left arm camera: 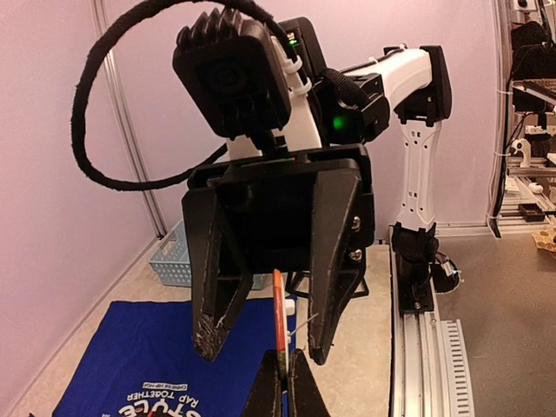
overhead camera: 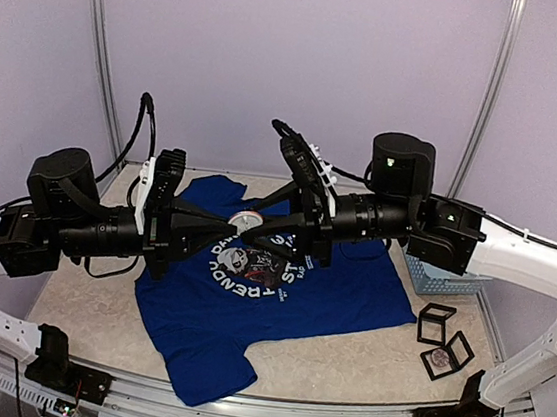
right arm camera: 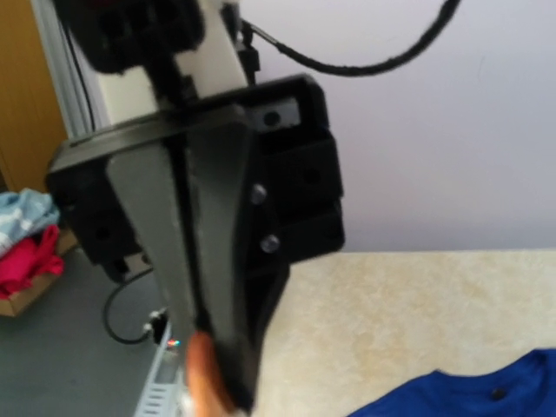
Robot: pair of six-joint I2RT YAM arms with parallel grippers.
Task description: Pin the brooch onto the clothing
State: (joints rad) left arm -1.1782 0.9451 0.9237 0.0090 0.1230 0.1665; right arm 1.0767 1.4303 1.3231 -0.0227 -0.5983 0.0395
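The royal-blue T-shirt (overhead camera: 215, 322) lies flat on the table with its round print up; it also shows in the left wrist view (left arm camera: 130, 347) and the right wrist view (right arm camera: 486, 391). My left gripper (overhead camera: 232, 221) (left arm camera: 285, 365) is shut on the round brooch (overhead camera: 249, 221) and holds it above the chest print. In the left wrist view the brooch (left arm camera: 279, 313) is edge-on, with its thin pin sticking out to the right. My right gripper (overhead camera: 266, 229) (left arm camera: 263, 352) is open, one finger on each side of the brooch. The right wrist view shows the left gripper (right arm camera: 217, 365) and a blurred orange brooch (right arm camera: 201, 373).
A light-blue plastic basket (overhead camera: 442, 277) stands at the right, behind the right arm, and shows in the left wrist view (left arm camera: 174, 256). Two black square frames (overhead camera: 437, 322) (overhead camera: 448, 354) lie on the table right of the shirt. Metal rails run along the near edge.
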